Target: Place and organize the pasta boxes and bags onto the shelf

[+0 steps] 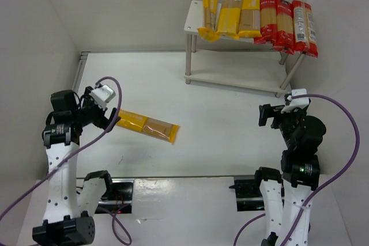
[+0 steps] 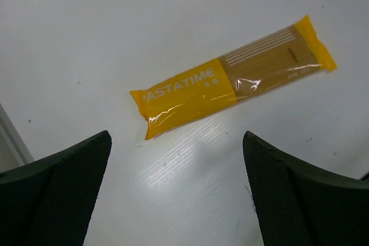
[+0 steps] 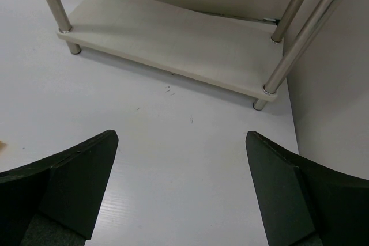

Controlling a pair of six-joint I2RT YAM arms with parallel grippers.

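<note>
One yellow pasta packet (image 1: 147,127) (image 2: 230,84) lies flat on the white table, tan spaghetti showing through its clear half. My left gripper (image 1: 108,119) (image 2: 176,162) hovers open just short of the packet's yellow end, with nothing between its fingers (image 2: 57,194). The white two-tier shelf (image 1: 193,18) stands at the back right. On its top board three yellow packets (image 1: 230,18) and three red packets (image 1: 285,24) lie side by side. Its lower board (image 3: 173,38) is bare. My right gripper (image 1: 271,116) (image 3: 180,165) is open over bare table in front of the shelf.
White walls close in the table on the left, back and right; the right wall (image 3: 334,113) stands close beside the shelf's right legs (image 3: 305,33). The arm bases and black mounts (image 1: 109,188) sit at the near edge.
</note>
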